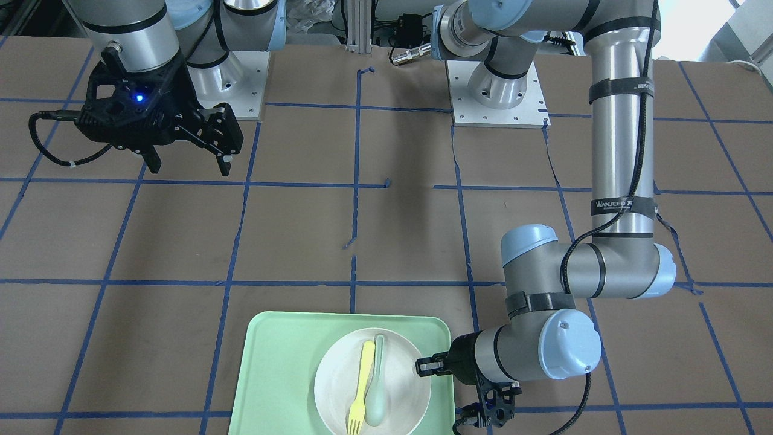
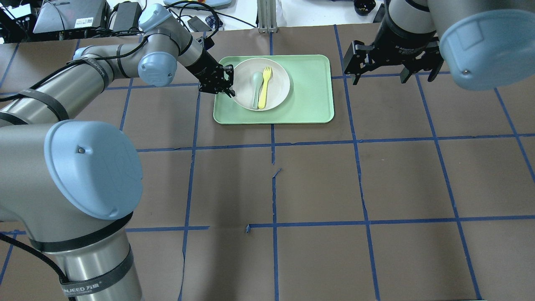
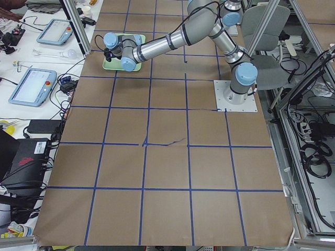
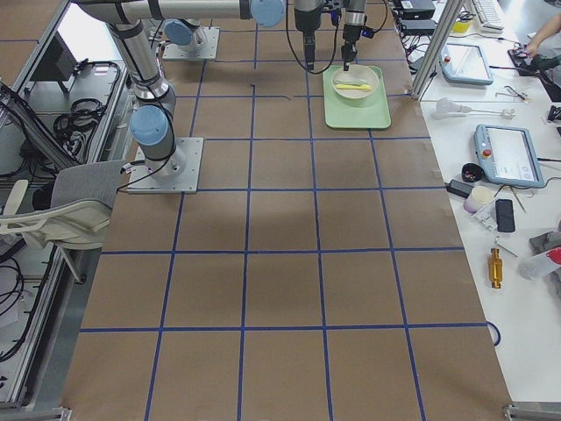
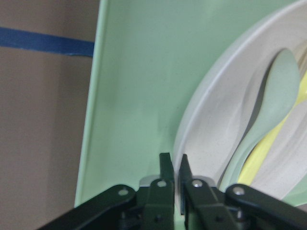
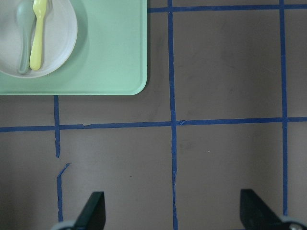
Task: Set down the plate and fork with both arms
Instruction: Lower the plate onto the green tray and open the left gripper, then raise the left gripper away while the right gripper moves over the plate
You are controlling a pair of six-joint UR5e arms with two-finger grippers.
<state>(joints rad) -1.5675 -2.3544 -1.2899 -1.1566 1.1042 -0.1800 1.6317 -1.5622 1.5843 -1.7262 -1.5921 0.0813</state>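
The off-white plate (image 2: 279, 81) lies on the left part of the mint-green tray (image 2: 309, 96). The pale-yellow fork (image 2: 264, 85) lies in the plate, beside a grey-green spoon (image 2: 255, 88). My left gripper (image 2: 229, 87) is at the plate's left rim; in the left wrist view its jaws (image 5: 176, 165) stand nearly together with the rim of the plate (image 5: 216, 129) running between them. My right gripper (image 2: 393, 77) hangs open and empty above the table, right of the tray. Its fingers (image 6: 93, 211) show wide apart in the right wrist view.
The tray (image 1: 278, 374) sits at the table's far edge from the robot. Brown paper with a blue tape grid covers the table (image 2: 317, 179). Both arm bases (image 1: 498, 90) stand at the robot side. Side tables with tablets and tools (image 4: 508, 153) lie beyond the table's edge.
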